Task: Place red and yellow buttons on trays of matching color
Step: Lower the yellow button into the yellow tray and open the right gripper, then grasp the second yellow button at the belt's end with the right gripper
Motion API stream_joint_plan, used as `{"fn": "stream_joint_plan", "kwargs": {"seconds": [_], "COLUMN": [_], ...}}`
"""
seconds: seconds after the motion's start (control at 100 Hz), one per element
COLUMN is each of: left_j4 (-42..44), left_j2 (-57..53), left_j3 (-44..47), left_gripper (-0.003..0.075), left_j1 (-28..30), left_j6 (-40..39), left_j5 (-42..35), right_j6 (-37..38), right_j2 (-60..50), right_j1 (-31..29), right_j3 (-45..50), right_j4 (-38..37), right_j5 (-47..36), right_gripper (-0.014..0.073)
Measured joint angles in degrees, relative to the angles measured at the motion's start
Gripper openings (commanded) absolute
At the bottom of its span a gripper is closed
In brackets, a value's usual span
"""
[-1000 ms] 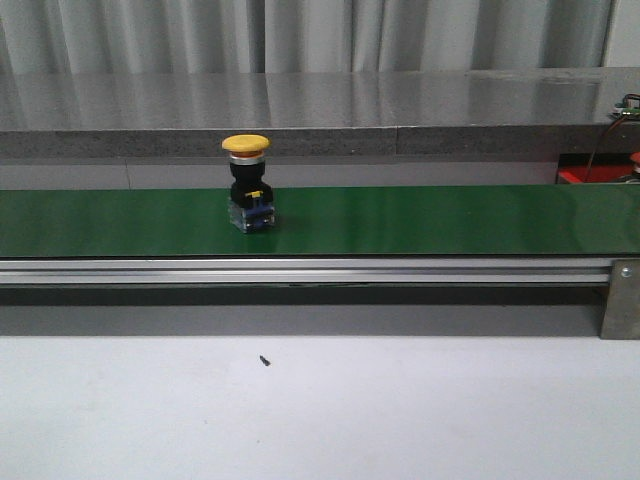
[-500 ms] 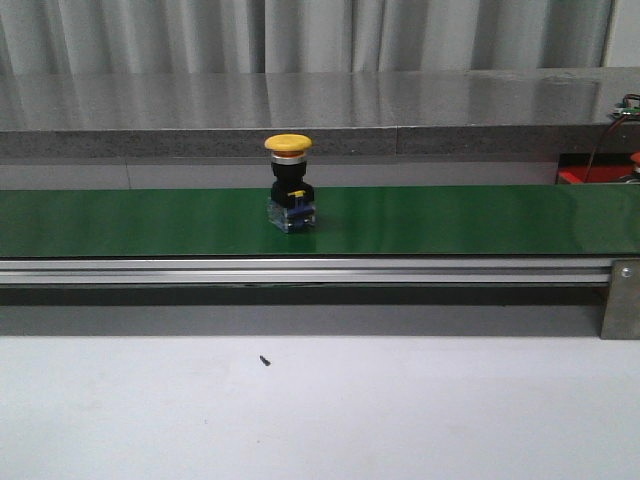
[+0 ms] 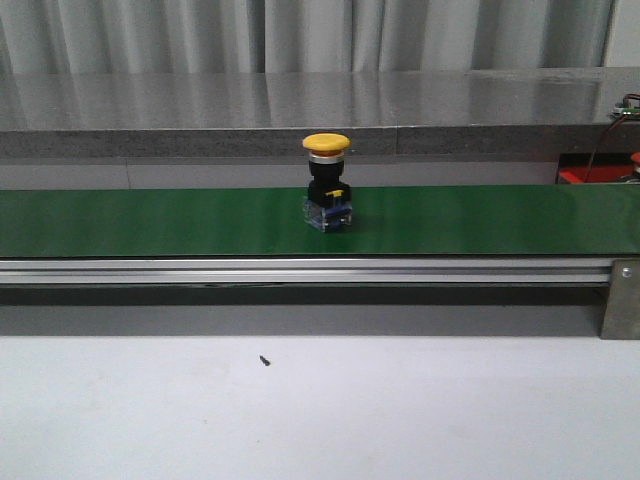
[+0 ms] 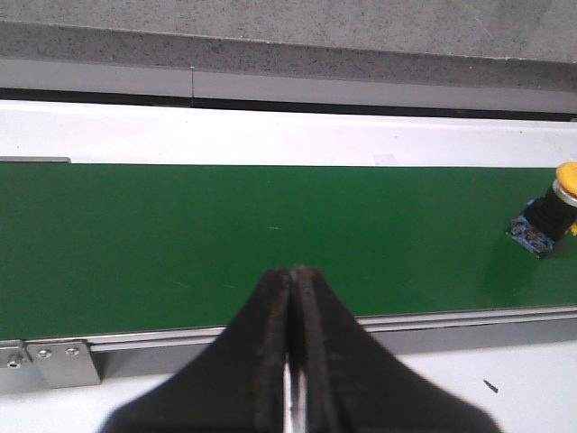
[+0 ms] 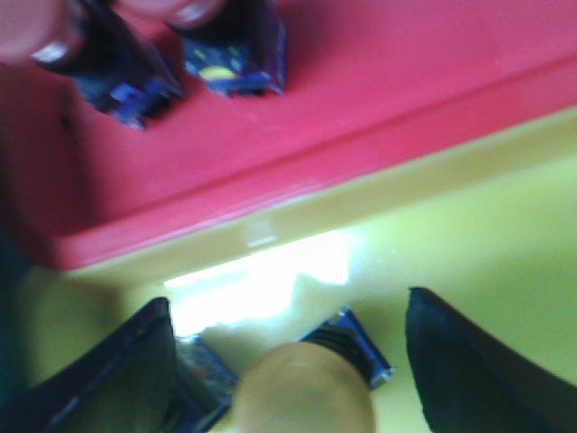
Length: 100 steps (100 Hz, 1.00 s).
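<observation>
Yellow button (image 5: 306,392) lies between the open right tool's (image 5: 293,361) fingers.

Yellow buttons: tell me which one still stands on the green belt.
The yellow button upright mid-belt; the other yellow-capped button lies in the yellow tray between the right tool's fingers.

At the frame's centre, a mushroom-capped push button (image 3: 327,184) — yellow cap, black body, blue-and-clear base — sits on a plain dark-green conveyor belt (image 3: 150,222). Below runs a pale grey tabletop (image 3: 400,410). In the right wrist view, a glossy red plastic tray (image 5: 361,99) adjoins a yellow-green tray (image 5: 487,234).
</observation>
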Motion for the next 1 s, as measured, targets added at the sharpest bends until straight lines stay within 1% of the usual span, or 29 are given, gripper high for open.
{"fn": "stream_joint_plan", "kwargs": {"seconds": [0.08,0.18,0.32,0.45,0.58,0.74,0.88,1.0], "left_j4": [0.00,0.00,0.00,0.00,0.00,0.00,0.00,0.00], "left_j2": [0.00,0.00,0.00,0.00,0.00,0.00,0.00,0.00], "left_j3": [0.00,0.00,0.00,0.00,0.00,0.00,0.00,0.00], "left_gripper": [-0.0020,-0.0020,-0.0020,-0.0020,-0.0020,-0.0020,-0.0020,-0.0020], "left_j1": [0.00,0.00,0.00,0.00,0.00,0.00,0.00,0.00], "left_j6": [0.00,0.00,0.00,0.00,0.00,0.00,0.00,0.00], "left_j5": [0.00,0.00,-0.12,-0.12,-0.12,-0.12,-0.15,-0.15], "right_j6": [-1.64,-6.66,-14.32,-19.74,-23.74,-26.86,-27.43,-27.47], "right_j2": [-2.91,-6.35,-10.62,-11.97,-11.97,-10.42,-7.87,-5.73], "right_j1": [1.00,3.89,10.20,17.65,25.58,33.74,38.19,40.53], "right_j3": [-1.23,-2.70,-3.19,-3.19,-3.19,-3.19,-3.19,-3.42], "right_j4": [0.93,2.55,3.88,4.12,4.12,4.39,4.43,4.67], "right_j5": [2.62,6.28,9.85,11.95,12.07,8.96,6.62,5.82], "right_gripper": [0.0541,0.0541,0.0541,0.0541,0.0541,0.0541,0.0541,0.0541]}}
